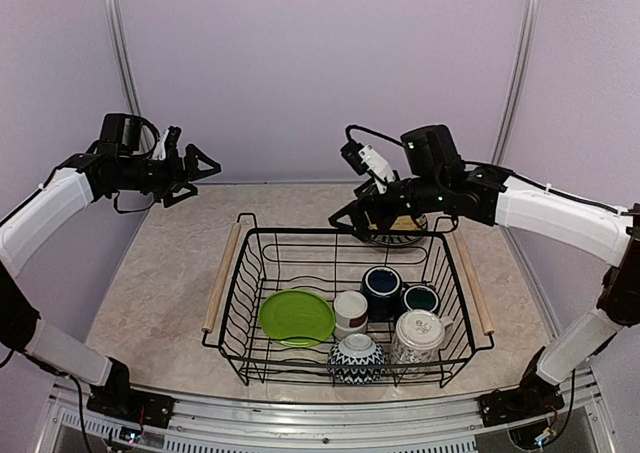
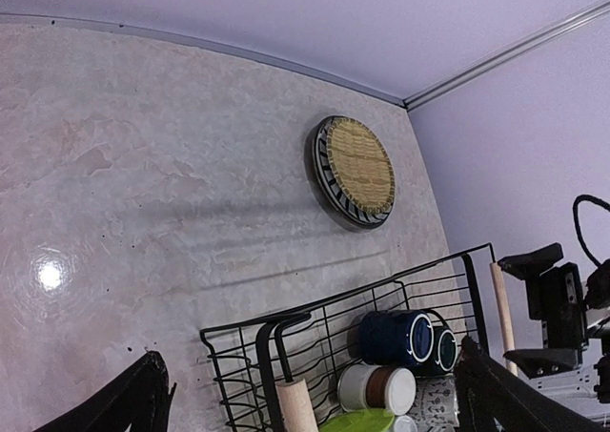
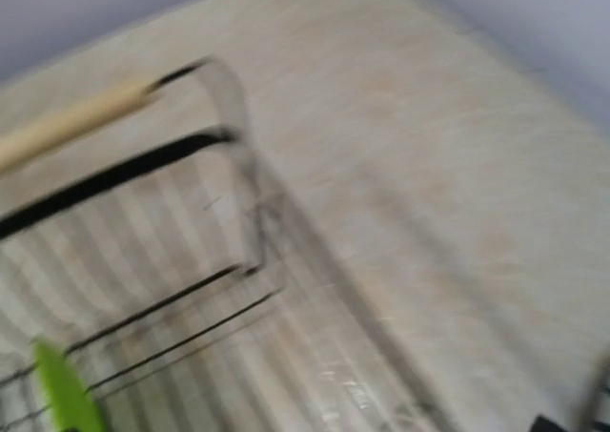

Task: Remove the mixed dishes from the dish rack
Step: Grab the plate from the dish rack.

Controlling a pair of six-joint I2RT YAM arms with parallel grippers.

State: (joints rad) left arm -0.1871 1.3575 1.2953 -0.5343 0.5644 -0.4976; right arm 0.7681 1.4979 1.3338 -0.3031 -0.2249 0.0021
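The dish rack [image 1: 236, 318] stands mid-table. It holds a lime-green plate [image 1: 297, 316], a white cup [image 1: 350, 311], a dark blue mug [image 1: 381, 288], a teal mug [image 1: 420, 298], a white patterned cup [image 1: 418, 335] and a blue-white patterned bowl [image 1: 356, 358]. The woven yellow plate [image 2: 355, 168] lies on the striped plate [image 2: 322, 179] on the table behind the rack. My left gripper [image 1: 200, 168] is open and empty, held high at the far left. My right gripper [image 1: 347, 219] hovers over the rack's far rim, looks open and holds nothing. The right wrist view is motion-blurred.
The rack has wooden handles on its left [image 1: 220, 278] and right [image 1: 472, 283]. Lilac walls close the table at the back and sides. Bare marbled tabletop [image 1: 160, 273] lies left of the rack and behind it [image 2: 143, 165].
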